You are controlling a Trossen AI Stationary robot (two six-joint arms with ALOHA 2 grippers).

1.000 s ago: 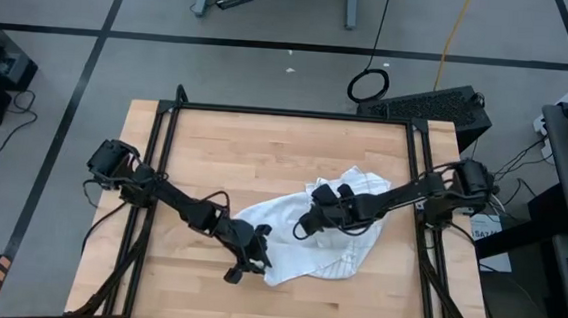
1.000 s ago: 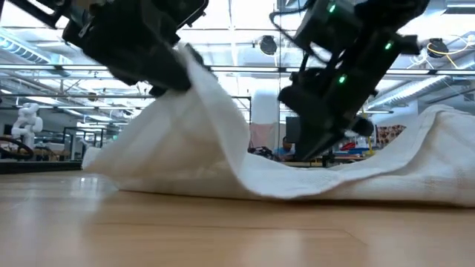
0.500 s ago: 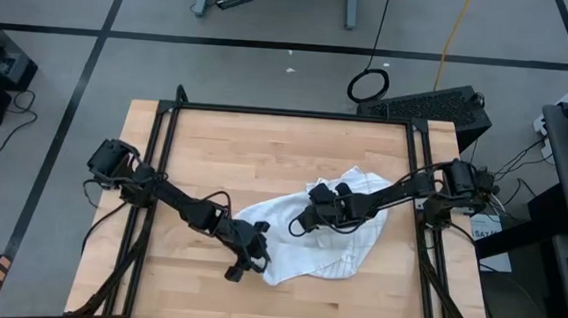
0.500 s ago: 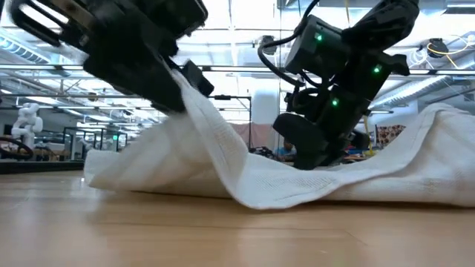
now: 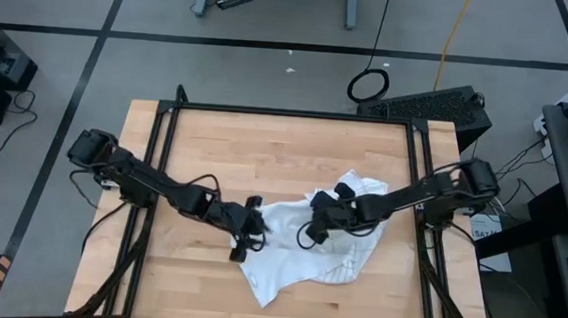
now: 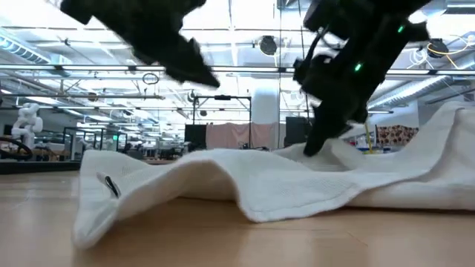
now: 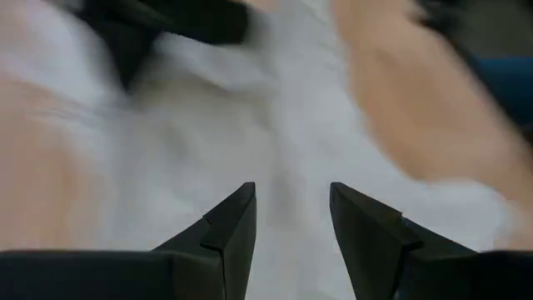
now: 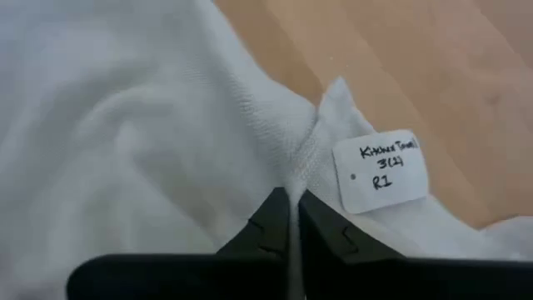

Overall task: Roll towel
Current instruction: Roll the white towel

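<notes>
Clearly the towel [image 5: 308, 243] is not ready to roll: it lies crumpled on the right half of the desk [image 5: 215, 144], one corner trailing toward the front edge, with folds and a raised hump across its middle in the low view. A label [image 8: 381, 173] with handwriting shows at one edge in the right wrist view.

Over the cloth's left edge, the left gripper [image 7: 291, 218] has its jaws spread with nothing between them. At the cloth's middle, the right gripper [image 8: 289, 218] has its jaws pressed together on a ridge of fabric beside the label, pinching it.

Several things could go wrong from here, I judge:
- With only one pinch holding, a pull by the right arm would likely drag the whole bunch across the desk rather than flatten it.
- The left jaws, closing where they hover, would catch only air and leave the wrinkles in.
- Rolling started on this uneven heap would likely come out lopsided and loose.
- The two arms are near each other over the cloth, so a hasty reach risks contact.
</notes>
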